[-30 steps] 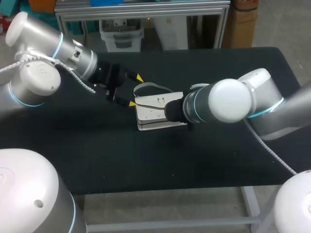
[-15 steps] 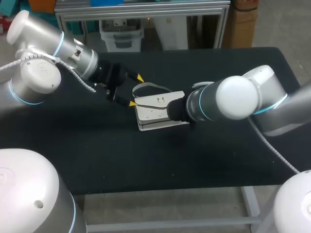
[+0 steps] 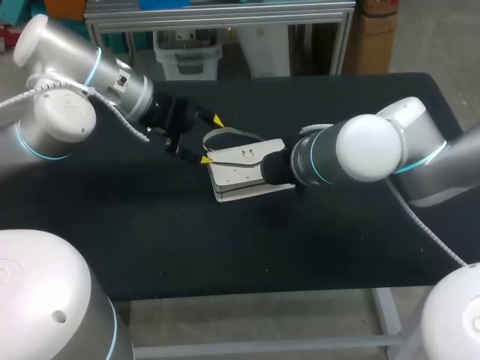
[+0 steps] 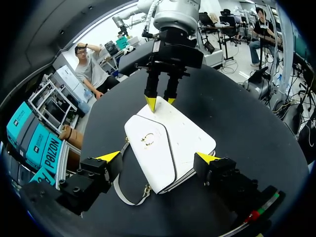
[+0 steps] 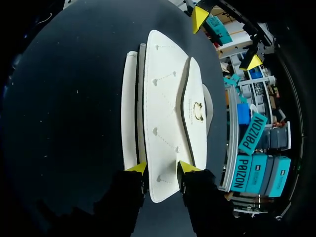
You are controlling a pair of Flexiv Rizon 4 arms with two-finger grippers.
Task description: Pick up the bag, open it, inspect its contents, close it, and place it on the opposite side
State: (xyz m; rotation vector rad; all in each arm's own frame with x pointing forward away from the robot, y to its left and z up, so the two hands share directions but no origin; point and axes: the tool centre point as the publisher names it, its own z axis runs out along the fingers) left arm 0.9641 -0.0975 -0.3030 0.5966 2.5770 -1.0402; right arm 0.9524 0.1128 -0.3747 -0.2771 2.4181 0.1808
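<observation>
A white flap bag (image 3: 241,174) with a gold clasp lies flat on the black table (image 3: 225,247). Its grey strap (image 3: 231,135) loops towards the back. My left gripper (image 3: 211,139) stands wide open at the bag's left end. In the left wrist view the bag (image 4: 168,143) lies between that gripper's (image 4: 158,157) spread fingers, with the strap (image 4: 123,195) beside one finger. In the head view my right arm (image 3: 352,154) covers its own gripper at the bag's right end. The right wrist view shows this gripper (image 5: 162,167) with both fingers against the end of the bag (image 5: 163,108), one on each side.
A metal frame (image 3: 217,19) stands beyond the table's far edge. Bare black tabletop lies in front of the bag and to its right. Both arms meet over the table's middle.
My right gripper's fingers have narrowed onto the bag's end. The right arm has edged slightly to the right. The left gripper has stayed wide open.
</observation>
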